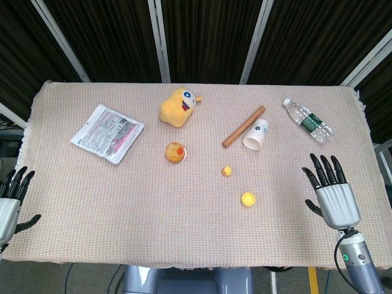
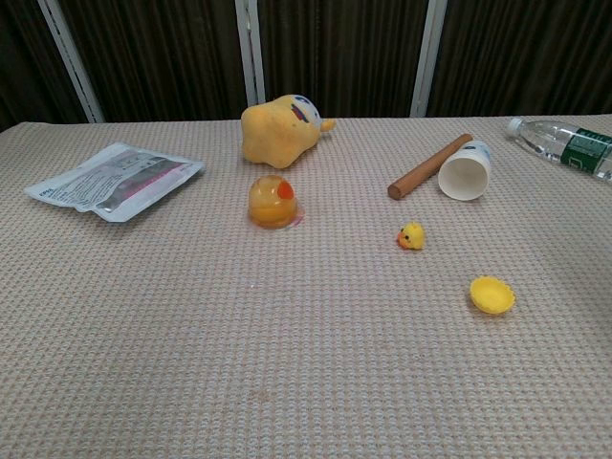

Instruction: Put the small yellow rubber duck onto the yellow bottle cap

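With both the right hand (image 1: 331, 191) and the left hand (image 1: 11, 197) spread wide and holding nothing, the small yellow rubber duck (image 1: 226, 171) (standing near the shallow yellow plastic bottle cap (image 1: 247, 198)) could be knocked aside by thick fingers; no writing is legible.
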### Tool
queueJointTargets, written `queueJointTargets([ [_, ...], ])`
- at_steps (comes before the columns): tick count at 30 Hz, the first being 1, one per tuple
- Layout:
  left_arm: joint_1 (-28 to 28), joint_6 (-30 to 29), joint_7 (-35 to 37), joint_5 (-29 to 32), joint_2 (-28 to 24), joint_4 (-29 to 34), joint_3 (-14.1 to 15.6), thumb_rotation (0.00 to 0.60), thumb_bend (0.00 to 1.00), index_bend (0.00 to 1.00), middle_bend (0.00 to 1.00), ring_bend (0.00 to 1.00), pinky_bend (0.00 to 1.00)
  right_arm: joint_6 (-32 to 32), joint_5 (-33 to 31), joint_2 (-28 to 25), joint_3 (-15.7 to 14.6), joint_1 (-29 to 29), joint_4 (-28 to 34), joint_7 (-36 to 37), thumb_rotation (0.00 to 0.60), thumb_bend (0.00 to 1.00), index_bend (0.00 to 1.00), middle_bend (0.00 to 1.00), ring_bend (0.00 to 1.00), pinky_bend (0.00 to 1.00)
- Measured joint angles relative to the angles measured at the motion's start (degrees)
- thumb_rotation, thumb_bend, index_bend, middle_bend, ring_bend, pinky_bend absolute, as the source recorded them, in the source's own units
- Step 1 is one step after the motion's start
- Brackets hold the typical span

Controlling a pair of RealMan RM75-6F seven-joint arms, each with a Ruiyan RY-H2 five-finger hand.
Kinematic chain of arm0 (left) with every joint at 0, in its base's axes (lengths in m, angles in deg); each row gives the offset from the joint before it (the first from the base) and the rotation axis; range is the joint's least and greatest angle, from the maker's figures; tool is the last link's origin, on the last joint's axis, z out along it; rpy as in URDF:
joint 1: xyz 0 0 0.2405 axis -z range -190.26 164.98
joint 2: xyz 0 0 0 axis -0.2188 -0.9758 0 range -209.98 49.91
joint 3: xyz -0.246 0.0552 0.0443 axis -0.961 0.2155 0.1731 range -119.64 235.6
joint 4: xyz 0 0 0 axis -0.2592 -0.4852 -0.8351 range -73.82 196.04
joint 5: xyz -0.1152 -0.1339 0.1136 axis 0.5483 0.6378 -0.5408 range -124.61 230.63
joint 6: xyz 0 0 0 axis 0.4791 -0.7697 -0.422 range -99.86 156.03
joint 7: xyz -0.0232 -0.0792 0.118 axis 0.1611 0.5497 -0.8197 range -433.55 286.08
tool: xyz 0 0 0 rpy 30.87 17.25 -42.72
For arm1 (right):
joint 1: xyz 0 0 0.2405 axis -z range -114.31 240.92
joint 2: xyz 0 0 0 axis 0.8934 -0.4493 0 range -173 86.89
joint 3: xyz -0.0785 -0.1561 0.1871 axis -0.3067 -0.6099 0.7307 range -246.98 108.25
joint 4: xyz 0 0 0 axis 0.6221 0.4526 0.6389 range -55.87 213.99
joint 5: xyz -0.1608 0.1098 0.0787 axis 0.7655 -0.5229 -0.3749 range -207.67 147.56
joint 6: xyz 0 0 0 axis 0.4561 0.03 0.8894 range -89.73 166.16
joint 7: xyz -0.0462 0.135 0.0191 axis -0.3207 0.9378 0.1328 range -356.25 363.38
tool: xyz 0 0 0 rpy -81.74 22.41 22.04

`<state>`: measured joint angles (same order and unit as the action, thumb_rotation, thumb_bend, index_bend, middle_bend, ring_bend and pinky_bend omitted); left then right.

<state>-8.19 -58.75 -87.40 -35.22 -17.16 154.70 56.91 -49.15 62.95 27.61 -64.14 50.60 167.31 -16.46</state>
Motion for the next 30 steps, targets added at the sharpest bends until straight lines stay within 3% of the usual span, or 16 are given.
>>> queueJointTargets([
  [20,0.10,0.29,0.15,0.10,0.01,-0.07,-0.08,0.600,0.00,0.00,0.00,0.00,0.19,1.30,-0.02,-0.55,-0.39,-0.07,0.77,0.30,0.600,0.04,0.20,0.00,0.00,0.00],
  [30,-0.10,-0.15,-0.60,-0.25,-0.13,0.27,0.04,0.600,0.00,0.00,0.00,0.00,0.19,1.90,0.76,-0.84,-1.13,-0.09,1.62,0.62,0.600,0.04,0.05,0.00,0.00,0.00],
])
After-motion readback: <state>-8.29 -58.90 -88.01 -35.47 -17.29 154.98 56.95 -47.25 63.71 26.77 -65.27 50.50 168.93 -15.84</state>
